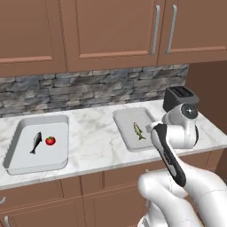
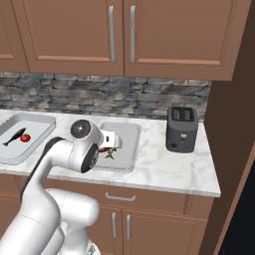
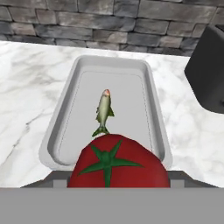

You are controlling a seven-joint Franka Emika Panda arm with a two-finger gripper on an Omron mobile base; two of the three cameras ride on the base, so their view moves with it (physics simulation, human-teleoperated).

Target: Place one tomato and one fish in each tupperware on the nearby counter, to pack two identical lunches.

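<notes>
Here we hold a tomato (image 3: 118,162) clenched in our gripper (image 3: 118,181), arm bent forward over the near rim of the right tupperware (image 3: 65,113), where the green fish (image 3: 104,112) lies.

A home kitchen, rendered: a white marble counter with grey veins (image 1: 93,142) runs left to right above brown wooden base cabinets (image 1: 88,199), with matching brown wall cupboards fitted with slim metal bar handles (image 2: 119,35) overhead. A backsplash of rough grey stone blocks (image 1: 88,91) lines the far wall between the two. At the counter's right end, near a tall brown side panel (image 2: 231,149), stands a black two-slot toaster (image 2: 182,129).
</notes>
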